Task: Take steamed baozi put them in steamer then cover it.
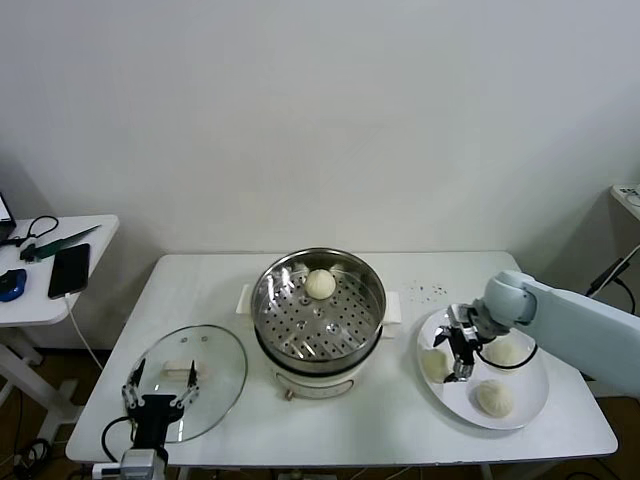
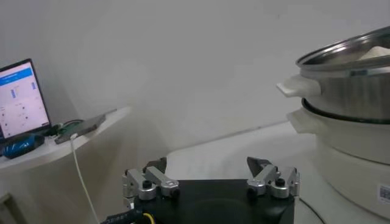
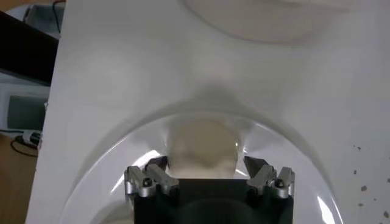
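The bun sits between the fingers of the right gripper, on the plate at about 9 o'clock of its rim. It looks soft and light, with a smooth skin that would dent or tear under a hard squeeze; I judge the best hold is across its widest girth, low on the sides, with gentle pressure. In the right wrist view the jaws bracket the bun closely on both flanks, still wide open; whether the fingertips already touch the dough I cannot tell, and it is not lifted.

Two more buns lie on the plate: one at about 1 o'clock, one at about 5 o'clock, both near enough that a wide swing could nudge them. A fourth bun already rests on the perforated tray of the steamer, toward 12 o'clock, leaving the remaining tray free.

The steamer's raised rim stands between plate and tray, so the bun will need to clear it. The lid lies flat on the table at the steamer's 8 o'clock, with the left gripper hovering over its near edge, jaws wide apart and empty. A side table with a phone stands well apart.
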`<state>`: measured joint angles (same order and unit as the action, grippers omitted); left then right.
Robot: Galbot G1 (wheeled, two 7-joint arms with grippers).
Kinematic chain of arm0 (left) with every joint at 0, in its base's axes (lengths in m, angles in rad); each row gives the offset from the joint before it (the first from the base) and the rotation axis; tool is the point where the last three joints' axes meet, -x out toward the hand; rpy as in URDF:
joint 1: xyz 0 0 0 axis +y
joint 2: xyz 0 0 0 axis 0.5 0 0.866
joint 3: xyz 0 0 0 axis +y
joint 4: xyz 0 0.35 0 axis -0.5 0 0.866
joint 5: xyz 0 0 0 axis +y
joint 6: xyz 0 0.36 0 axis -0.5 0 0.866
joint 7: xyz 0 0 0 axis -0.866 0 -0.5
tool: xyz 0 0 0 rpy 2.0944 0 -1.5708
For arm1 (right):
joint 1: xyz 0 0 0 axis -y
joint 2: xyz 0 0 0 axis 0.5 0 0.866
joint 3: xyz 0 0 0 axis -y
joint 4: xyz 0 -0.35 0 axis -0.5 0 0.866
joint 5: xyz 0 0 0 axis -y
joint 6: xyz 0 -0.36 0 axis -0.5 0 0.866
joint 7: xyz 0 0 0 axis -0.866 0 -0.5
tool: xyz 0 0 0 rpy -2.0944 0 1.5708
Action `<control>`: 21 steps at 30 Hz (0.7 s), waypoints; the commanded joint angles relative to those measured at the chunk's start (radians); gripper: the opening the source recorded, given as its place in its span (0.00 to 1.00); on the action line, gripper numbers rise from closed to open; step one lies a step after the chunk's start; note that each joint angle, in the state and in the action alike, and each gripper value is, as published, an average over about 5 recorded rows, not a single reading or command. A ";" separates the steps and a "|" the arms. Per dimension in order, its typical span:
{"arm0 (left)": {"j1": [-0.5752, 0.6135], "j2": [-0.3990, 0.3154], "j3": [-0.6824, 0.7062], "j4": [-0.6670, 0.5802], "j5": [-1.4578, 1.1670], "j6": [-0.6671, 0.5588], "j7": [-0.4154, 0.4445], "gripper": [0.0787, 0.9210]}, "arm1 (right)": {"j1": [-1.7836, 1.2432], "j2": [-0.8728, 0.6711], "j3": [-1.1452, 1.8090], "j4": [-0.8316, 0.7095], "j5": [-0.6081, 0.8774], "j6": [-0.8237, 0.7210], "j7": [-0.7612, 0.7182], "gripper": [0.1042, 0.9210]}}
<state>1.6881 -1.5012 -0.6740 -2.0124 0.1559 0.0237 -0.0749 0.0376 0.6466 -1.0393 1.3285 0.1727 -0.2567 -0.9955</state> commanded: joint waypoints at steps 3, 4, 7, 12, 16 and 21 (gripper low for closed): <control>0.006 -0.001 -0.002 0.001 0.001 -0.001 0.000 0.88 | -0.012 0.007 0.011 -0.012 0.000 -0.001 -0.007 0.75; 0.008 -0.001 -0.002 0.000 0.001 -0.001 0.000 0.88 | -0.009 0.003 0.010 -0.010 0.002 -0.001 -0.008 0.74; 0.014 0.001 -0.002 -0.006 0.001 0.001 0.000 0.88 | 0.009 -0.012 0.002 -0.002 0.010 0.000 -0.006 0.72; 0.022 0.005 -0.002 -0.016 0.002 0.004 0.000 0.88 | 0.116 -0.046 -0.051 0.012 0.058 0.005 -0.004 0.71; 0.024 0.007 0.000 -0.021 0.004 0.005 0.001 0.88 | 0.297 -0.063 -0.162 0.023 0.134 0.016 -0.012 0.71; 0.021 0.008 0.009 -0.020 0.007 -0.001 0.002 0.88 | 0.601 -0.022 -0.359 0.015 0.238 0.038 -0.037 0.70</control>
<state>1.7089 -1.4947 -0.6677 -2.0311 0.1618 0.0242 -0.0736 0.3610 0.6188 -1.2313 1.3441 0.3157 -0.2316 -1.0188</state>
